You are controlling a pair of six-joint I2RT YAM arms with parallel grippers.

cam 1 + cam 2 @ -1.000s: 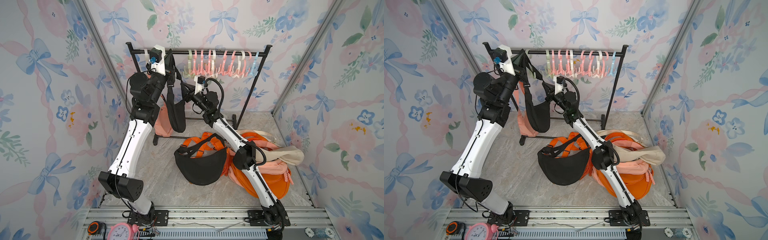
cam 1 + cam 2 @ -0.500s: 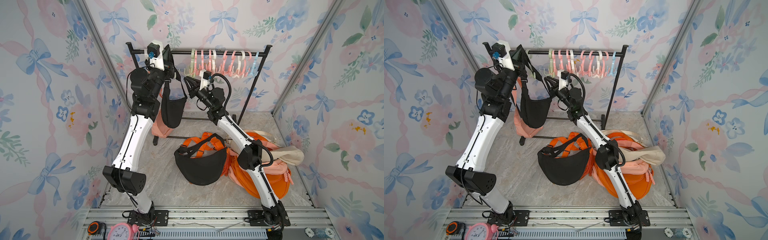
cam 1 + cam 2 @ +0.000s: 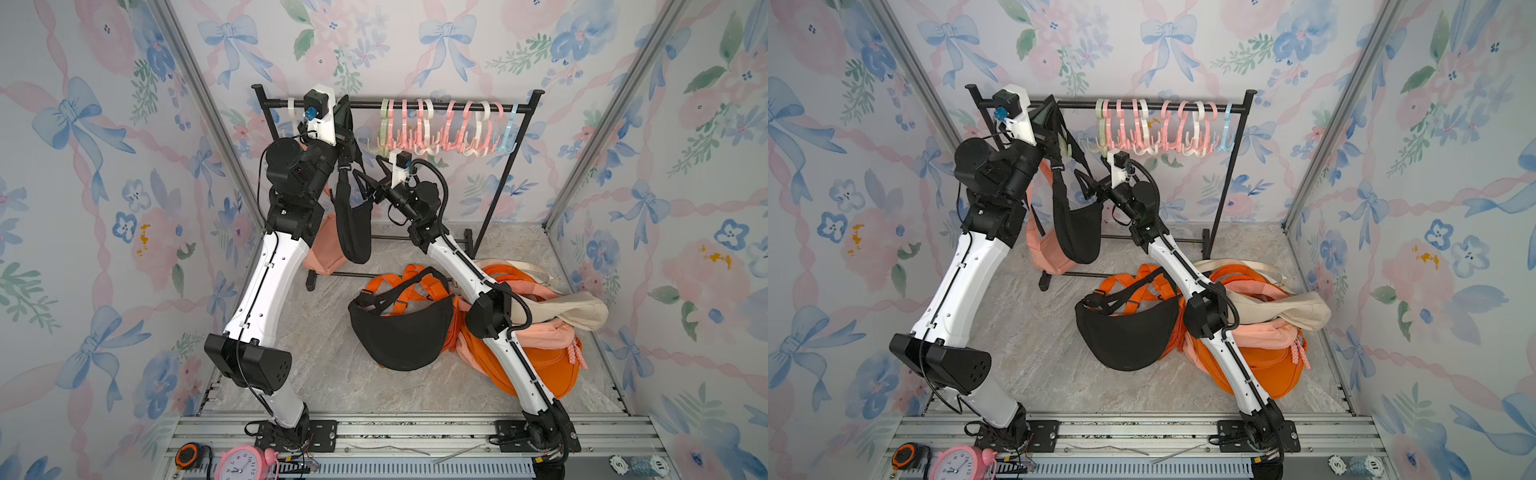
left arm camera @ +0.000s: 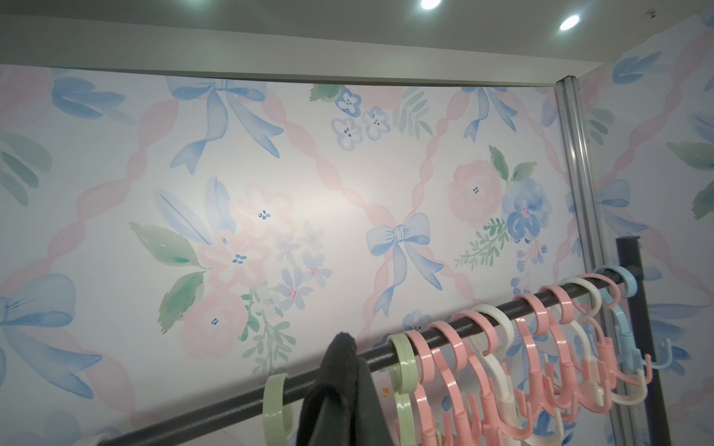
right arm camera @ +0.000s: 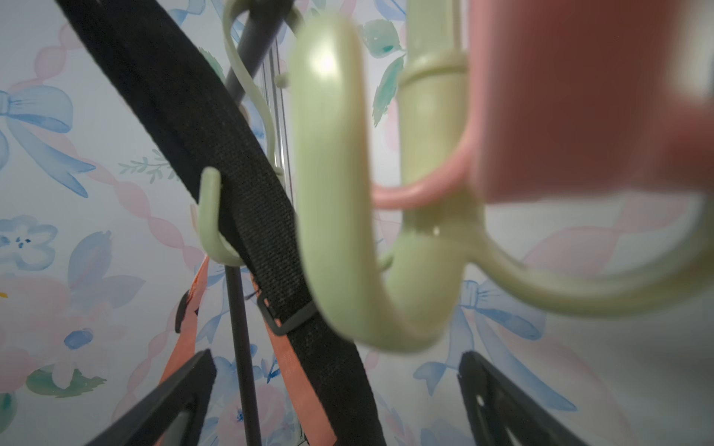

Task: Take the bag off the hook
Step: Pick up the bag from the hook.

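Floral wallpaper with blue bows lines the walls around a marbled surface (image 3: 332, 395), and a black rail (image 3: 365, 101) spans the back. In both top views the black bag (image 3: 353, 224) (image 3: 1077, 232) hangs below the rail, near the end by the left arm, with its strap (image 3: 345, 166) drawn up to rail height. The left end effector (image 3: 344, 120) sits at the rail, clenched on that strap. The right end effector (image 3: 365, 185) hovers just below the rail beside the strap, jaws spread and holding nothing. A pink backpack (image 3: 324, 253) hangs behind the black bag. A row of pink, cream, green and blue hooks (image 3: 449, 124) crowds the rail's other half. A heap of bags (image 3: 557, 374) lies on the surface well below the rail.

The left wrist view looks along the rail (image 4: 232, 403). The strap (image 4: 336, 370) stands up in front of it, beside a green ring (image 4: 276, 405).

The right wrist view shows the released fingers (image 5: 174, 394) wide apart and a large green hook (image 5: 332, 173) close to the camera. The strap (image 5: 216, 154) slants past a smaller green hook (image 5: 210, 216); whether it rests in that hook cannot be told.
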